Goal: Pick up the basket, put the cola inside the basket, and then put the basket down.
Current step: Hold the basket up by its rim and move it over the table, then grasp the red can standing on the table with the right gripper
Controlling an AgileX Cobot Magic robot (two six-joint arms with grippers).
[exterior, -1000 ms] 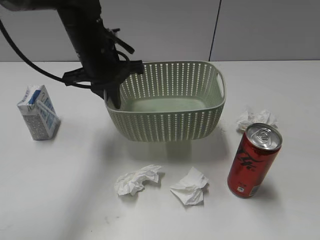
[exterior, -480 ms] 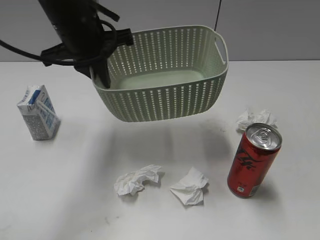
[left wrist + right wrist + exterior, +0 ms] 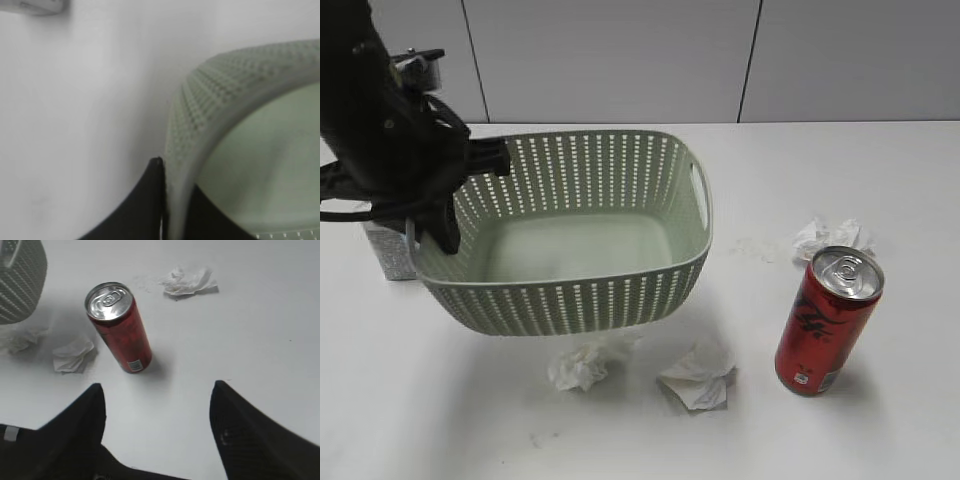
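Note:
The pale green slotted basket (image 3: 570,300) hangs in the air, tilted, above the table's left-middle. My left gripper (image 3: 445,232) is shut on its left rim; the left wrist view shows the rim (image 3: 200,115) pinched between the black fingers (image 3: 172,200). The red cola can (image 3: 827,320) stands upright on the table at the right, apart from the basket. In the right wrist view the cola (image 3: 120,327) stands ahead and left of my right gripper (image 3: 157,390), which is open and empty above the table. The right arm does not show in the exterior view.
A blue-and-white carton (image 3: 388,255) stands at the left, mostly hidden behind the basket and arm. Crumpled tissues (image 3: 832,236) lie under the basket's front (image 3: 578,368), beside it (image 3: 698,378) and behind the can. A basket corner (image 3: 20,280) shows at the right wrist view's top left.
My left gripper has carried the basket up off the table, then left and toward the camera, lower than half a second ago. It now covers most of the carton. The can has not moved.

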